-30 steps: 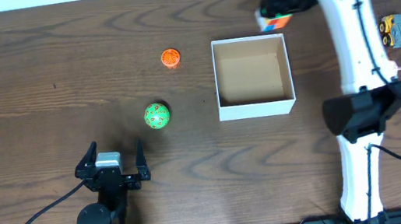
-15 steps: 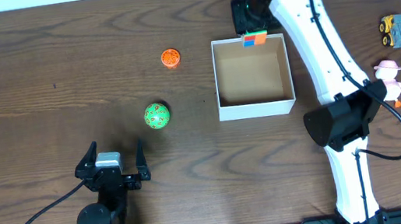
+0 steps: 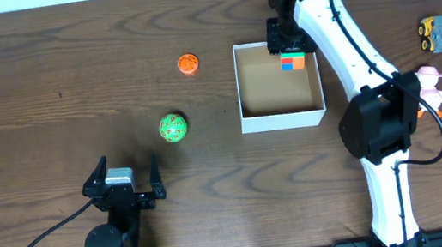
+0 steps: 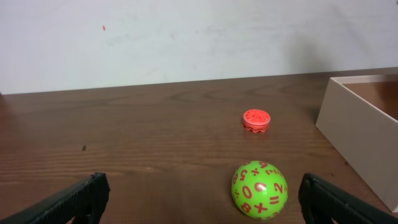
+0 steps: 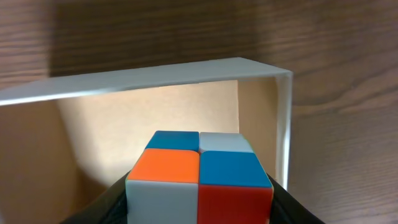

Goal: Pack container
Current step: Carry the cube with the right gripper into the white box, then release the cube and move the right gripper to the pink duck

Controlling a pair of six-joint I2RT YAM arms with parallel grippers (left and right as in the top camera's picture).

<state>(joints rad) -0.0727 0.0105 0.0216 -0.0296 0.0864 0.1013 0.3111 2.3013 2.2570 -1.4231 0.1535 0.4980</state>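
Container: open, on the counter right of centre, brown inside facing up.
Right gripper: clenched on a colour cube, at the container's 1 o'clock corner (whether the cube touches the floor, I cannot tell).
Left gripper: released, holding nothing, well above the counter.
Green ball: at 2 o'clock from the left gripper.
Orange disc: at 10 o'clock from the container.
Toy truck and pink figure: at the counter's 3 o'clock edge.
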